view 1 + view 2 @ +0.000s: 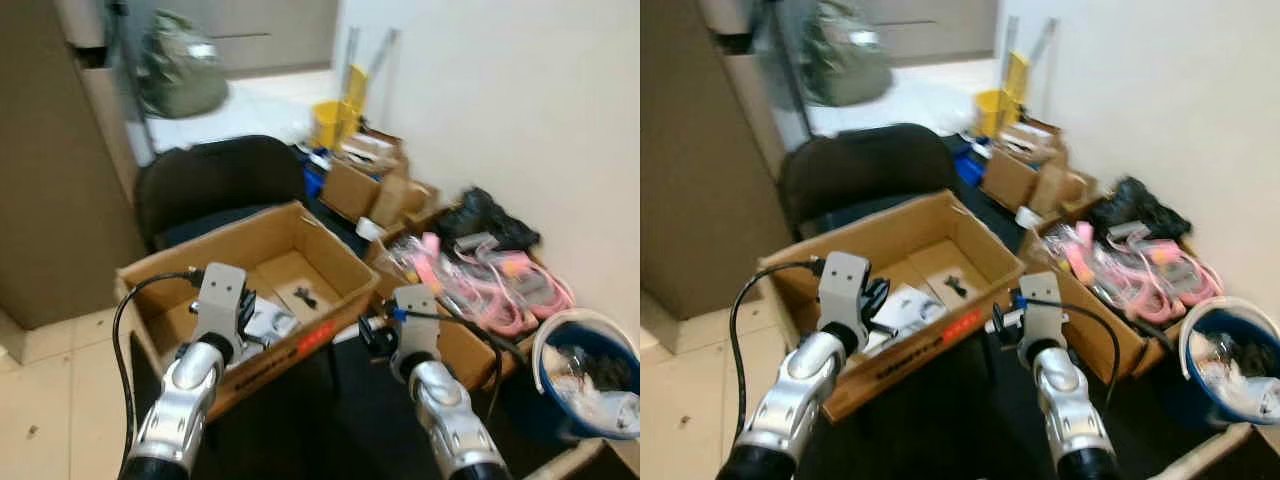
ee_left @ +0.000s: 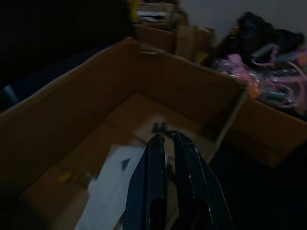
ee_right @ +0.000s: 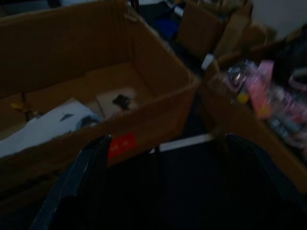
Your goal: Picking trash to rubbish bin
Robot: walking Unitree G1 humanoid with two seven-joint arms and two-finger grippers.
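Note:
An open cardboard box [image 1: 230, 235] stands in front of me. Inside it lie a white sheet of paper [image 1: 272, 322] and a small black item [image 1: 305, 296]. My left gripper [image 2: 168, 158] hangs over the box above the white paper [image 2: 112, 184], its two black fingers shut with nothing between them. Just outside the box's near right corner, above dark floor, my right gripper [image 3: 172, 167] is open and holds nothing. At the far right sits a blue bucket [image 1: 548, 345] holding white crumpled trash [image 1: 600, 395].
A second cardboard box [image 1: 470, 345] full of pink and grey clutter [image 1: 500, 285] stands by the white wall on the right. Behind the open box is a black chair [image 1: 215, 175]. More boxes [image 1: 355, 185] and a yellow bucket [image 1: 330, 122] lie farther back. A brown cabinet [image 1: 50, 150] rises on the left.

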